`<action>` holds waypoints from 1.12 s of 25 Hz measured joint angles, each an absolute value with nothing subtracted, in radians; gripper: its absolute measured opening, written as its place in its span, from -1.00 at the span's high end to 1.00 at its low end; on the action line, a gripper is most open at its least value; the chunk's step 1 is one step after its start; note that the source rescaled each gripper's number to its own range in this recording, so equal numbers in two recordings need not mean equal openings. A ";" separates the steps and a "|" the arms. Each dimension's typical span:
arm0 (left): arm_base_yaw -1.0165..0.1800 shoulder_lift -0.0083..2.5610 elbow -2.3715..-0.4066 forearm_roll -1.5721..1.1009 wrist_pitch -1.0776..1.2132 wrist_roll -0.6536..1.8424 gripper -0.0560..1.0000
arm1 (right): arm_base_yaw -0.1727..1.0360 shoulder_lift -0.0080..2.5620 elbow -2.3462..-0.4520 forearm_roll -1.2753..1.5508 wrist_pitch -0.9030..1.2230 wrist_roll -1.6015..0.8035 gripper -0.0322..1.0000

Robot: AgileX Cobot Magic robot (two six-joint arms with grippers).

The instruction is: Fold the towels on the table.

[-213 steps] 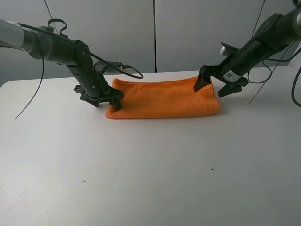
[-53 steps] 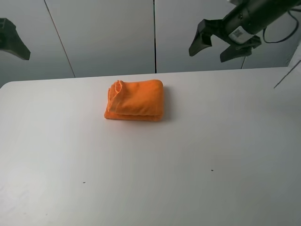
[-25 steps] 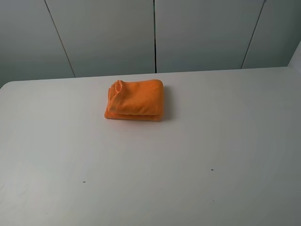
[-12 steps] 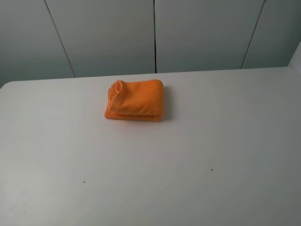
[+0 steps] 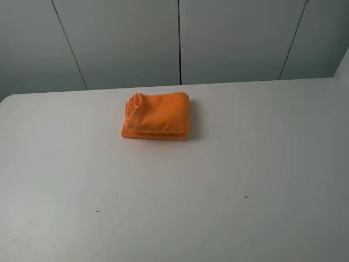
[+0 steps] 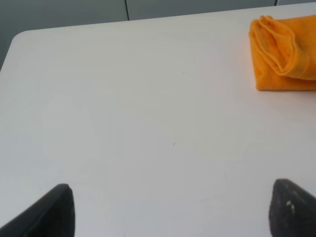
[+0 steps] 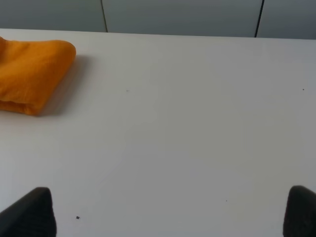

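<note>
The table [image 5: 174,180] is filling nearly everything I am seeing, white and bare apart from a few tiny dark specks [image 5: 245,197], with grey wall panels [image 5: 234,38] standing behind its far edge. The towel [image 5: 156,115] is lying toward the far side, a little left of the middle, as a compact folded bundle with its longer side running across the table and its loose rolled edges facing my left side. My left gripper [image 6: 168,210] is hanging above the near left part of the table with its fingertips [image 6: 57,210] spread wide apart and nothing between them; from there the towel [image 6: 284,54] is sitting well ahead and off toward the middle. My right gripper [image 7: 168,212] is likewise hanging with its tips wide apart and empty, and the towel [image 7: 32,74] is lying well ahead, off toward the left arm's side. I am judging the left arm slightly nearer, though both are well apart from it. Nothing is standing between either gripper and the towel, and the folding is looking finished to me.
</note>
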State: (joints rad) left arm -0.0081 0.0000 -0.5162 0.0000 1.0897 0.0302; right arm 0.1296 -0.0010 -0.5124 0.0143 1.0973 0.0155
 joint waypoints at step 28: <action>0.029 0.000 -0.516 0.000 1.090 0.030 -1.00 | -0.089 -0.001 -0.512 0.012 1.097 -0.019 -1.00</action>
State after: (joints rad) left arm 0.0287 0.0000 -0.5162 0.0000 1.0897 0.0302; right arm -0.0891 -0.0010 -0.5124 0.0118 1.0973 -0.0186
